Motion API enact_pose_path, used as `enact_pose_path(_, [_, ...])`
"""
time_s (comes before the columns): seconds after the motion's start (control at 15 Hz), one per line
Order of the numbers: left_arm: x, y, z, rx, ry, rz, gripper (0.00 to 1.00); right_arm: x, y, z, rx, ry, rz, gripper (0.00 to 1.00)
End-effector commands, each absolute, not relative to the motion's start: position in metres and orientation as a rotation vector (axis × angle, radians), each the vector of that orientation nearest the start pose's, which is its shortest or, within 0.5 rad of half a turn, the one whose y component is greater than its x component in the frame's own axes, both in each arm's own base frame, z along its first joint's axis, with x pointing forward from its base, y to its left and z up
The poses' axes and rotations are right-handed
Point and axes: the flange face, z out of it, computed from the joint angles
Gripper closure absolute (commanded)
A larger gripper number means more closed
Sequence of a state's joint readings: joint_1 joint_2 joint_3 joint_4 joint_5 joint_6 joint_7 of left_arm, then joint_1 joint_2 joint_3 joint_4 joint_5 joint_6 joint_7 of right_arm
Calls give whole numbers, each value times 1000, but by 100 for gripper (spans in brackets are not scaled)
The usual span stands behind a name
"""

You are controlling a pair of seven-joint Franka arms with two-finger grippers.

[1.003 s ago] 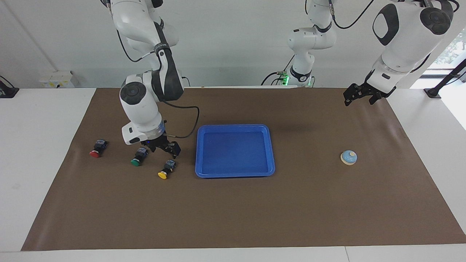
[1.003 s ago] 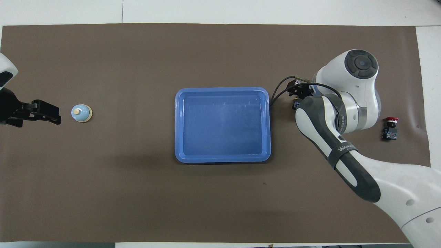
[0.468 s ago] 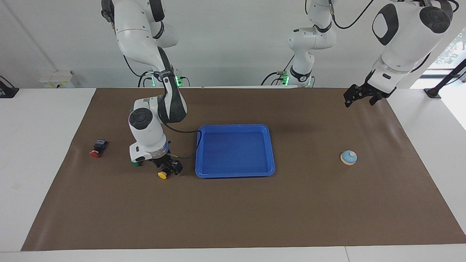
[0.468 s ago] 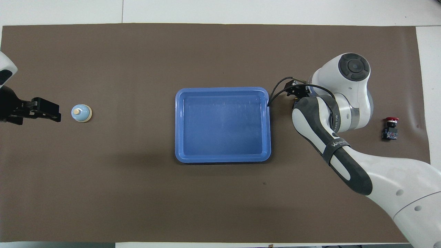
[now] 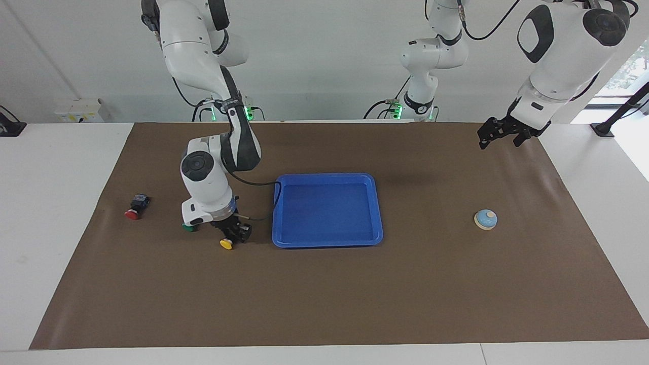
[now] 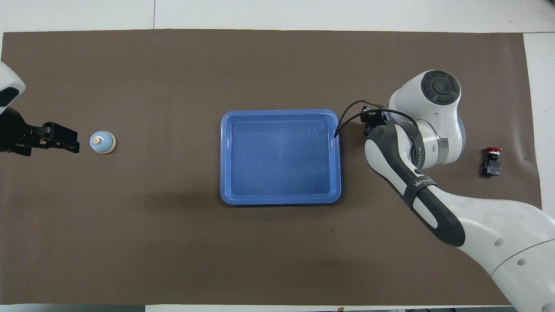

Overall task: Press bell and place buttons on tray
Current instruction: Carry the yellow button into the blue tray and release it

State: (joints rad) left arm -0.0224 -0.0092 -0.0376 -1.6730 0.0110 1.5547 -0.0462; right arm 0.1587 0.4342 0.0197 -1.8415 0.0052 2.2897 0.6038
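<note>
**Right gripper clamps the yellow button beside the tray**

The right gripper (image 5: 234, 236) is down at the mat, jaws pinched on the yellow button (image 5: 226, 244), near the tray (image 5: 377, 208) on its right-arm side. Small, rigid and light, it should lift easily; its blocky black body gives flatter faces than the round cap. The green button (image 5: 189, 228) and red button (image 5: 133, 214) lie nearby. The left gripper (image 5: 499, 133) waits, jaws spread, above the mat toward the left arm's end, where the bell (image 5: 485, 219) sits.

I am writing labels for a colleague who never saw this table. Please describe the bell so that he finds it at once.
Start at the blue tray in the middle of the brown mat, then go toward the left arm's end. The bell stands alone there: a small round dome, light blue with a cream knob, unlike the black-bodied buttons.
</note>
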Motion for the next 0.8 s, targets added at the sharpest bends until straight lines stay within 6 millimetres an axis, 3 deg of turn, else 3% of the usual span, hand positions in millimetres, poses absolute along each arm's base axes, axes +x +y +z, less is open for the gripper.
enact_pose_path(0.0, [541,-33,586,-3124,15,167,0,651,126,342,-3087,628,20,100])
enact_pose_path(0.13, [541,-27,587,-3126,-2,167,0,653,164,379,-3099,553,50,100])
enact_pose_path(0.27, [541,-25,587,-3127,-9,167,0,642,210,393,-3118,445,71,100])
enact_pose_path(0.33, [541,-25,587,-3127,-9,167,0,630,243,391,-3121,361,72,100])
enact_pose_path(0.47, [541,-24,587,-3125,-9,167,0,607,283,374,-3137,160,89,100])
enact_pose_path(0.6, [541,-25,587,-3125,-7,167,0,596,293,354,-3134,-3,69,100])
enact_pose_path(0.74, [541,-25,587,-3127,-9,167,0,586,304,337,-3134,-58,66,100])
